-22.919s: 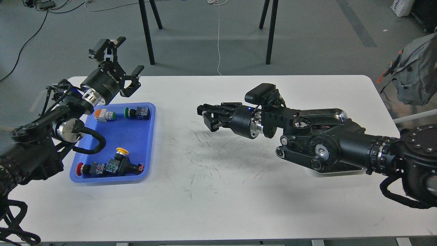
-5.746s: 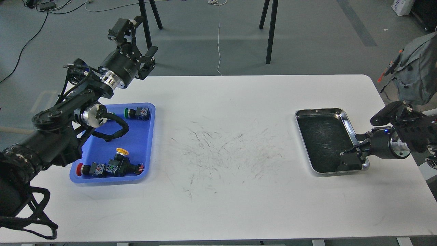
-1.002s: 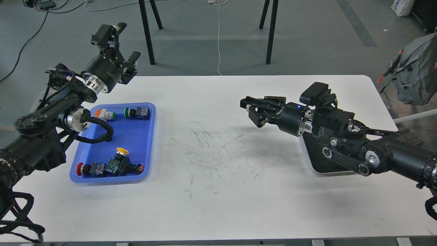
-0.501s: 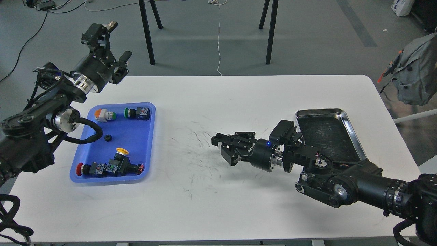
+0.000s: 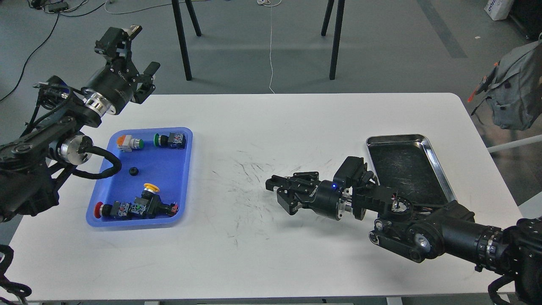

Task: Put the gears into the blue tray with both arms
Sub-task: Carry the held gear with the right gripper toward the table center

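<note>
Head view | blue tray (image 5: 186, 169): one gear (image 5: 134, 171), four push-button switches (image 5: 135, 207)

A gear (image 5: 134, 171) now lies in the blue tray (image 5: 180, 186) — left hand (image 5: 134, 57) withdrawn

We see one small black gear (image 5: 134, 171) lying inside our bright-blue tray (image 5: 186, 178), on its bare floor near the middle.

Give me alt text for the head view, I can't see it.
One small black gear lies in the blue tray among push-button switches. The right gripper hangs over mid-table; the left gripper is raised, open, behind the tray. A silver tray sits right.
</note>
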